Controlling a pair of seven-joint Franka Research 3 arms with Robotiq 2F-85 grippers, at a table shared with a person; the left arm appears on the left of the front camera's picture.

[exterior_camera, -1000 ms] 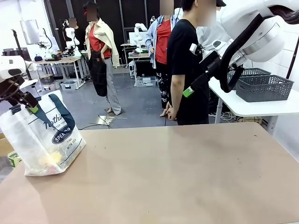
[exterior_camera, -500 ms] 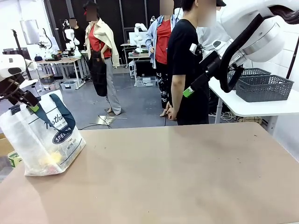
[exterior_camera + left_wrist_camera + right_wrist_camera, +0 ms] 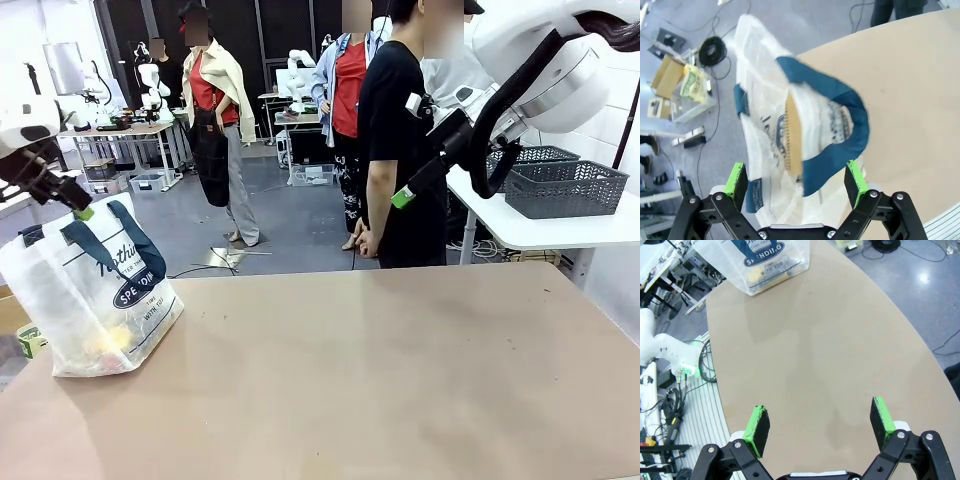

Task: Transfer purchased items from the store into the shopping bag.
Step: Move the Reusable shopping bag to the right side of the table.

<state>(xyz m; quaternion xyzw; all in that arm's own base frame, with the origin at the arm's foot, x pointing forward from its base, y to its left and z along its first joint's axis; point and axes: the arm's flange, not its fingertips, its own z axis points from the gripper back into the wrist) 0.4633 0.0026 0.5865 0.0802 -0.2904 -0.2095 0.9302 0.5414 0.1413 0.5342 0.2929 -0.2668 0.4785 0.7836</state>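
Translucent whitish plastic makes up the shopping bag, which stands upright at the near left end of the worktop, its navy strap handles flopped down over its sides. Yellow and orange purchased items show dimly through its lower wall. From above, a brown spiral-bound notebook stands on edge inside the bag's mouth, between the handles.

On the bag's side, navy script lettering runs above a navy oval logo whose white text cannot be read whole; below it "WITH YOU" can be read.

Just above the bag's left handle hangs the left tool, its green pads spread wide with nothing between them, touching nothing. The right tool hovers high over the worktop's far right part, well away from the bag, fingers likewise wide apart and empty.

Tan and matte, the worktop is bare to the right of the bag. Beyond its far edge a person in a black T-shirt stands side-on to it. Right of the person, dark grey lattice baskets sit on a white table. Grey floor stretches behind.
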